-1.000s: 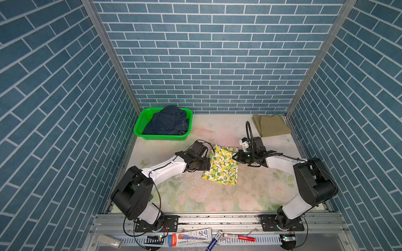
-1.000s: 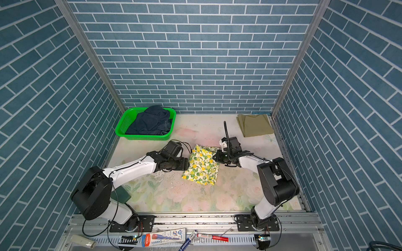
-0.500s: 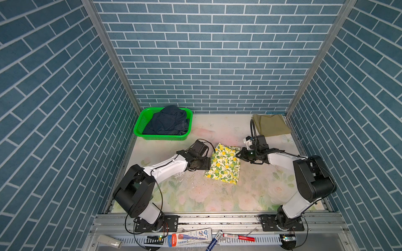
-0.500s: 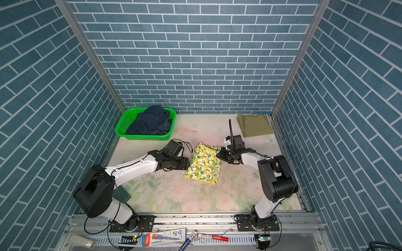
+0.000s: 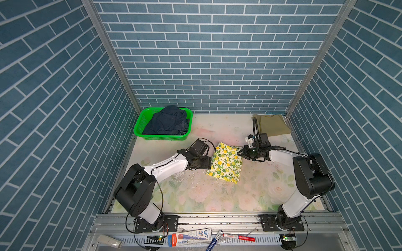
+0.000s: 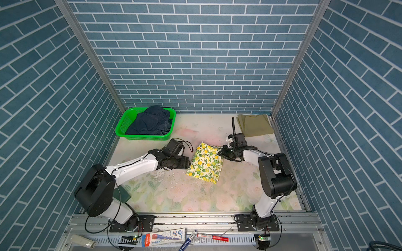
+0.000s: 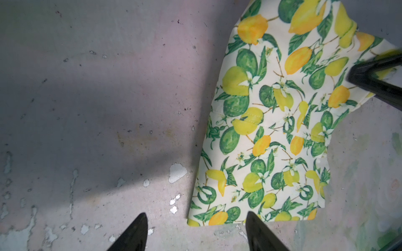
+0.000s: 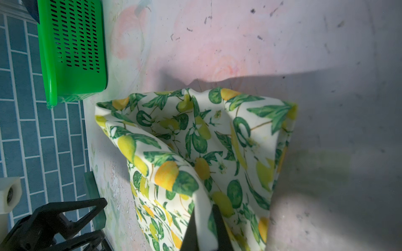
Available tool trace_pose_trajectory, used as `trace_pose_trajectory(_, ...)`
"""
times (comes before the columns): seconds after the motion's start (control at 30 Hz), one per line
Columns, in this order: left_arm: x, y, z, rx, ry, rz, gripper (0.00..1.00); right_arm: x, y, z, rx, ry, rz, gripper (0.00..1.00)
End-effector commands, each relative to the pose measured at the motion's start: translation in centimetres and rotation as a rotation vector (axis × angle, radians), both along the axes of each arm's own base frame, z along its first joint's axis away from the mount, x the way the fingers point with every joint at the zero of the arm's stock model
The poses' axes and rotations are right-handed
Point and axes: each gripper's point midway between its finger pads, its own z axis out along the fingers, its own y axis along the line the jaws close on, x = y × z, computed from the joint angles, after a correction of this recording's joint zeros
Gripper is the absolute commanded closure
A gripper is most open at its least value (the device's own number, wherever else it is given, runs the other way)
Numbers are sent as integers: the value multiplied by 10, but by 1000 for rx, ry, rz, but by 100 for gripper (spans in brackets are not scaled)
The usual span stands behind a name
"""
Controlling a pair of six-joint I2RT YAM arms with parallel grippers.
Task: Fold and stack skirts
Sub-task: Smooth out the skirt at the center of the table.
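Shifted slightly, lemon skirt (image 5: 225, 163) sits corner-pinched in right end effector (image 8: 204, 217).

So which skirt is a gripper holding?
The cream lemon-print skirt: the right gripper is shut on its edge. The plain olive-khaki skirt lies untouched at the back; the dark navy denim one sits in the green mesh basket.

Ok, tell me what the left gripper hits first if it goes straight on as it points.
Probably the near edge of the lemon-print skirt: the open left gripper points at its corner, with bare table beside. Its tilt is hard to judge, so it may touch the table first.
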Motion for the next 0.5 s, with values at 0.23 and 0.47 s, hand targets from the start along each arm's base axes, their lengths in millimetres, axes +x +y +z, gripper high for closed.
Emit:
trace_pose_trajectory(0.23,2,2,3,31,-6,-10,28,7,-21,-28,-157,13,-2,100)
trace_pose_trajectory(0.47,4,-4,3,59,-16,-25,29,9,-35,-47,-261,32,-19,100)
